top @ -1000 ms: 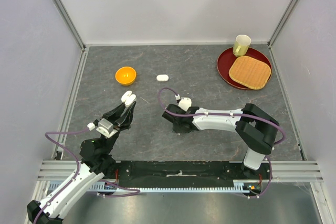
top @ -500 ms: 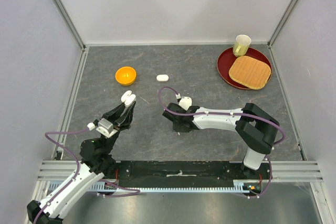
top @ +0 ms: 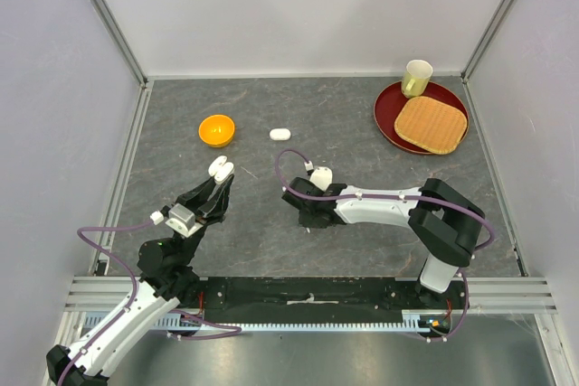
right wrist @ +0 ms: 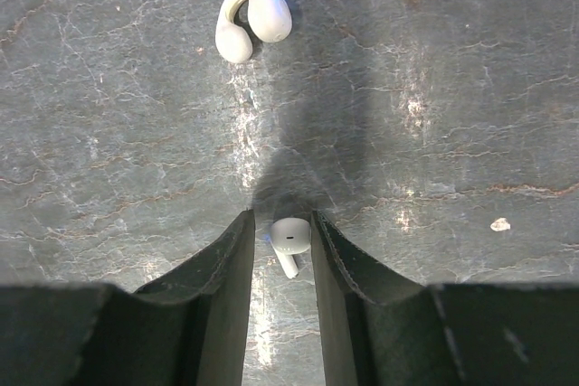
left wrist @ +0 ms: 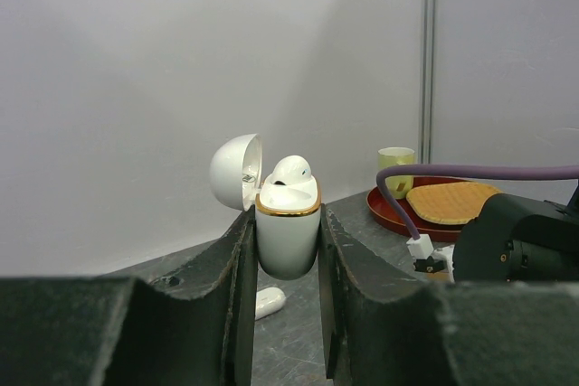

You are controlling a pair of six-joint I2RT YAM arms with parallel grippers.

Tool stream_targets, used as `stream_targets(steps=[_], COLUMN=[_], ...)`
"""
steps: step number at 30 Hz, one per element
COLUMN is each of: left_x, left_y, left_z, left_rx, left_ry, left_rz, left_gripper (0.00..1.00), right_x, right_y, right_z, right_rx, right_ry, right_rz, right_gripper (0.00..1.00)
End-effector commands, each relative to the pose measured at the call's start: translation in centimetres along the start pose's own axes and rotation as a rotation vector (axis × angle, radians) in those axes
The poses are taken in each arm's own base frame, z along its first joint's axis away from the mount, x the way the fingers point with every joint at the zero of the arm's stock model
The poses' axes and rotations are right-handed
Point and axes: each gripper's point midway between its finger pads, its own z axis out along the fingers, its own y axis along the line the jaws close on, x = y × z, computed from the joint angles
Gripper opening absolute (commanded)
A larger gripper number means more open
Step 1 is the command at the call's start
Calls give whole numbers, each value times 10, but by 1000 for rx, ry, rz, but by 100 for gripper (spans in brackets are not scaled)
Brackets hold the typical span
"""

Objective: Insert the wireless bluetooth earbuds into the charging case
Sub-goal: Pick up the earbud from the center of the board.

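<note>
Across the middle of the top view the grey table (top: 362,146) lies open, walled on three sides. A red plate (top: 387,115) fills its upper right corner, an orange bowl (top: 216,129) sits upper left, and a closed white case (top: 280,134) lies between them. The left gripper (left wrist: 286,219) is clenched on the open charging case (left wrist: 288,246), with a seated earbud (left wrist: 291,170) in it. The right gripper (right wrist: 282,223) brackets a loose earbud (right wrist: 289,236) on the table; whether it pinches, I cannot tell. Against a second ago, the right arm sits a shade rightward.
</note>
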Motion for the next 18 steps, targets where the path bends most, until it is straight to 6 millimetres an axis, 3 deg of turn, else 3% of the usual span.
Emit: stream_targets(steps=[1,18], left_x=[14,14], left_y=[3,3], left_z=[-6,-7], left_rx=[-15,-15], left_ry=[15,15], left_rz=[37,36], left_gripper=[2,2], right_x=[23,31], right_y=[-21,-21], right_z=[5,3], right_rx=[60,68], right_ry=[64,71], right_rz=[-32,-60], right_gripper=[38,32])
